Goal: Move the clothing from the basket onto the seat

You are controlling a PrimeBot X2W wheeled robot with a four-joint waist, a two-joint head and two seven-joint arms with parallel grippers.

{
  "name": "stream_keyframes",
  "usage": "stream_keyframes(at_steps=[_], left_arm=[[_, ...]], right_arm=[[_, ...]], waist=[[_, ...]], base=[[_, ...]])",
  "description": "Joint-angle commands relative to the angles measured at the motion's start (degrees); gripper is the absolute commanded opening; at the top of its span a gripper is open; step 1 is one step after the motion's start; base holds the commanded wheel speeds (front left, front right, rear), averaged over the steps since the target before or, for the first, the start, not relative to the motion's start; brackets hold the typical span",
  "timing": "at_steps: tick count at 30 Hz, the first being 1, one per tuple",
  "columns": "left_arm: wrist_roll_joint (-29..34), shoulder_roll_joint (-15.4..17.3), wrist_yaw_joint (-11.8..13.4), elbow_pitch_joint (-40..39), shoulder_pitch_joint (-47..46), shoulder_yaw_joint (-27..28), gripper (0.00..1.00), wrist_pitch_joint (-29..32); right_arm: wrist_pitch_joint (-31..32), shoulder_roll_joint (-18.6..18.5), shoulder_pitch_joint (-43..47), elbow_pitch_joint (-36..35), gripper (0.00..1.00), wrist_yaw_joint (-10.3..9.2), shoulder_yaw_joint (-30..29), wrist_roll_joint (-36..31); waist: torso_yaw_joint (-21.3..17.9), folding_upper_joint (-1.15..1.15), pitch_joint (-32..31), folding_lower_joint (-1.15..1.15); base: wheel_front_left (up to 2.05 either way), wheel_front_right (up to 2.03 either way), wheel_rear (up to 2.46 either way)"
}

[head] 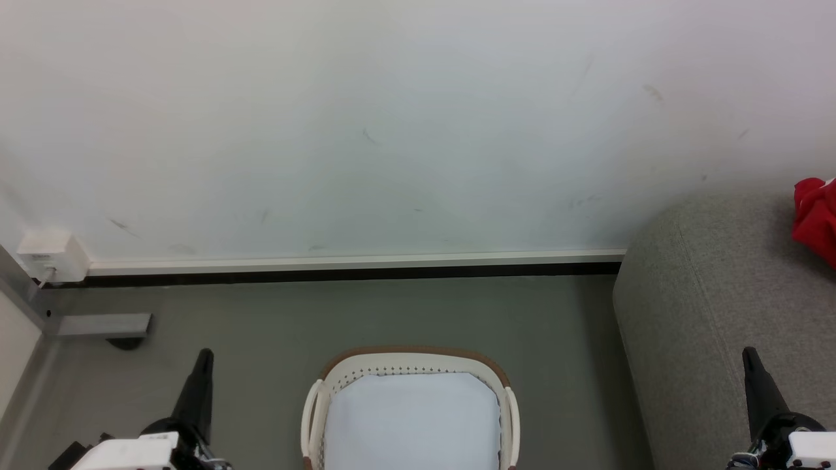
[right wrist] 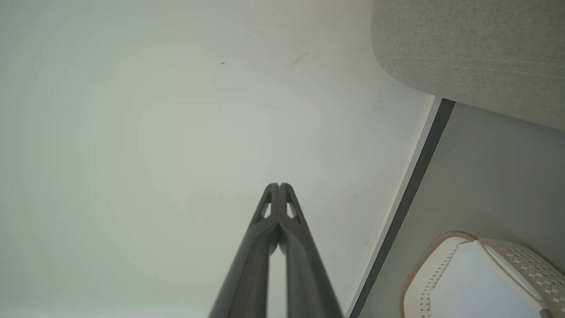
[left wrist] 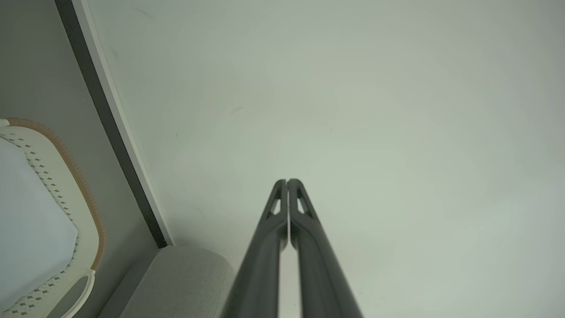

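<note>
The cream basket [head: 411,365] with a brown rim stands on the floor at the bottom centre, holding a plain pale sheet [head: 411,418]. It also shows as the basket [left wrist: 66,190] and the basket [right wrist: 441,265] in the wrist views. Red clothing [head: 815,219] lies on the grey seat [head: 712,307] at the right edge, partly cut off. My left gripper [head: 205,353] is shut and empty, left of the basket. My right gripper [head: 748,352] is shut and empty in front of the seat. The left gripper [left wrist: 287,181] and the right gripper [right wrist: 279,185] point at the white wall.
A white wall [head: 392,130] with a dark skirting strip [head: 353,274] runs behind the basket. A white socket box [head: 52,254] and a metal bracket [head: 98,324] sit at the far left. Grey floor [head: 261,339] lies around the basket.
</note>
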Motion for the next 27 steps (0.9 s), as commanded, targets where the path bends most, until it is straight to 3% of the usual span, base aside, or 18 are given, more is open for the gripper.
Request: stream_keyframes(at_steps=[1, 27], left_arm=[[-0.8, 0.4, -0.3, 0.0, -0.5, 0.1, 0.00, 0.2], [-0.8, 0.4, -0.3, 0.0, -0.5, 0.1, 0.00, 0.2]], right_arm=[[0.2, 0.0, -0.7, -0.2, 0.00, -0.12, -0.2, -0.5], [0.2, 0.0, -0.7, -0.2, 0.00, -0.12, -0.3, -0.5]], waist=[[0.0, 0.00, 0.0, 0.00], [0.0, 0.00, 0.0, 0.00]], base=[[0.00, 0.00, 0.00], [0.00, 0.00, 0.00]])
